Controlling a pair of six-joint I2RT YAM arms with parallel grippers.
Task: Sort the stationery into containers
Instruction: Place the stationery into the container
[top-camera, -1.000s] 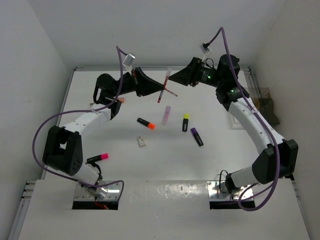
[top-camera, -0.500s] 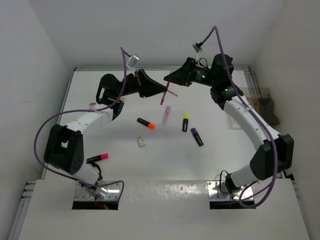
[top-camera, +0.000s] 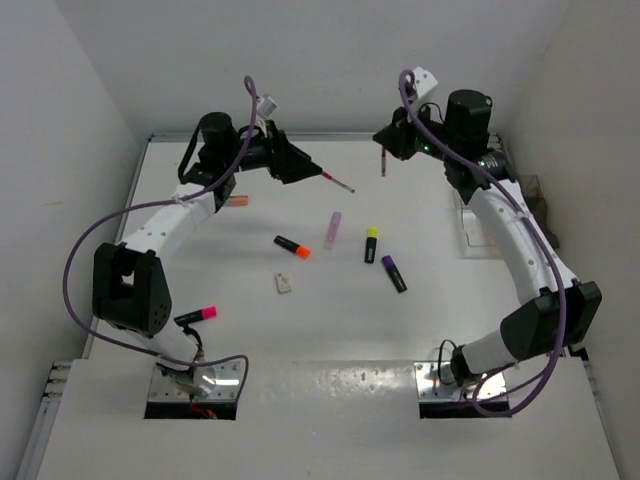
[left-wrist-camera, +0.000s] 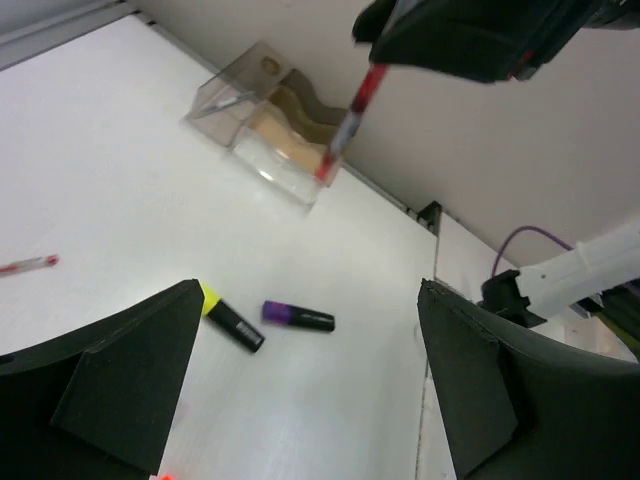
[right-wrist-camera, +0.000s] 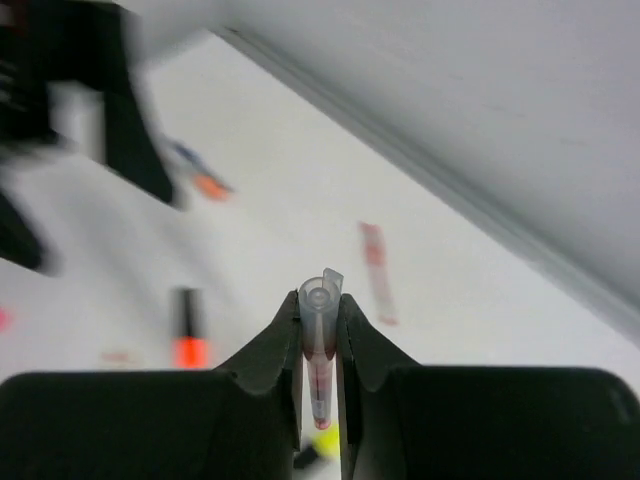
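Note:
My right gripper (top-camera: 384, 146) (right-wrist-camera: 320, 312) is shut on a thin red pen (top-camera: 383, 162) (right-wrist-camera: 319, 372) (left-wrist-camera: 350, 118), which hangs tip-down above the table's far middle. My left gripper (top-camera: 306, 169) (left-wrist-camera: 310, 292) stands wide open with nothing between its fingers, just left of that pen. A second red pen (top-camera: 339, 183) (left-wrist-camera: 28, 265) lies on the table by the left fingertips. Loose on the table are an orange highlighter (top-camera: 293, 246), a lilac marker (top-camera: 333, 230), a yellow highlighter (top-camera: 370, 245) (left-wrist-camera: 228, 318), a purple highlighter (top-camera: 393, 273) (left-wrist-camera: 298, 317) and a white eraser (top-camera: 284, 284). The clear container (left-wrist-camera: 262, 115) (top-camera: 470, 240) sits at the right edge.
A pink highlighter (top-camera: 197, 316) lies near the left arm's base. A small orange item (top-camera: 237, 201) sits under the left arm's forearm. White walls close in the table at the back and both sides. The right arm reaches over the clear container.
The left gripper let go of the red pen, opened wide and drew back left. The right gripper closed on that pen and carried it to the right.

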